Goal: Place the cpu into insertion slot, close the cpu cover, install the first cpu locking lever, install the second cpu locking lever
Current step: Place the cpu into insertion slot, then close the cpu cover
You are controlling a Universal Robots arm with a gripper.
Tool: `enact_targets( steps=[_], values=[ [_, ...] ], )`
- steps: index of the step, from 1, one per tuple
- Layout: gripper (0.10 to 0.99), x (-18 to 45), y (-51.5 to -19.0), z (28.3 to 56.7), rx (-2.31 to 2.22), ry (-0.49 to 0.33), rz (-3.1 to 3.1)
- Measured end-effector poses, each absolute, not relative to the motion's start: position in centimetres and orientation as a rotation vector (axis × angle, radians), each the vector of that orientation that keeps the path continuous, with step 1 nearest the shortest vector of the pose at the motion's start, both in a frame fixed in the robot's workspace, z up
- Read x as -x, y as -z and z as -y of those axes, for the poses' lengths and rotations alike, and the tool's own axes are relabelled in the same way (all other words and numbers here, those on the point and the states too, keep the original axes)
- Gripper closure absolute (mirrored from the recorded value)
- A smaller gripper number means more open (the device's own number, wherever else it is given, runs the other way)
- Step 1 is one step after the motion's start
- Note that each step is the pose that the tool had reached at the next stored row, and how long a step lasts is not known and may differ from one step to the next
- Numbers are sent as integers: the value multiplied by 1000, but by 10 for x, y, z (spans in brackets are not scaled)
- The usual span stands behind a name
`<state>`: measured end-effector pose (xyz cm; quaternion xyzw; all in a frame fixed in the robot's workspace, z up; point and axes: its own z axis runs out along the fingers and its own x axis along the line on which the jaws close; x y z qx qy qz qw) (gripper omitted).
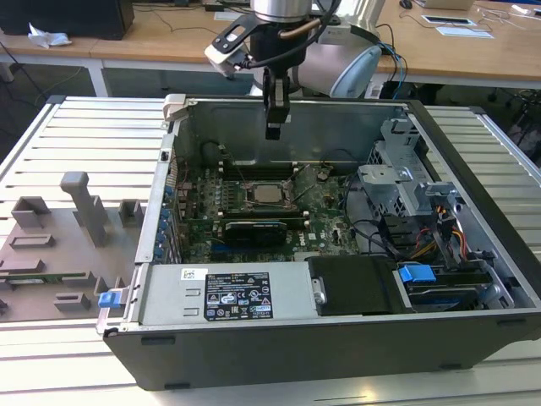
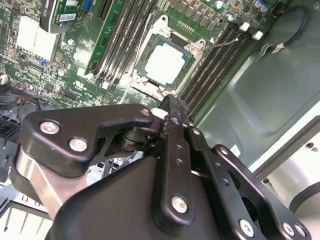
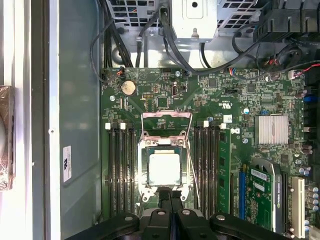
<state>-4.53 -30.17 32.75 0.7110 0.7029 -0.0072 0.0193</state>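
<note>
cpu (image 3: 164,169) pale silvery, in insertion slot (image 3: 144,172) | cpu cover (image 3: 166,115) open | tool (image 3: 166,193) pressed together

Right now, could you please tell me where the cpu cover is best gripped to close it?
I'd pinch the cpu cover by the free bar opposite its hinge, coming from above: it is swung open beside the seated cpu, that bar exposed.

A pale ribbed metal tabletop (image 1: 76,135) spreads below the gripper (image 1: 273,128) and out to either side of it. Beyond the gripper, well apart, stand light wooden desks (image 1: 161,38) bearing white papers (image 1: 461,25) and a black box (image 1: 76,17).
</note>
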Motion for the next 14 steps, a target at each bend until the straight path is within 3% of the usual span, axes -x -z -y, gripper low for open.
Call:
enact_targets(
  steps=[14],
  values=[
    [980, 18, -328, 302, -2208, 25, -2182]
  ],
)
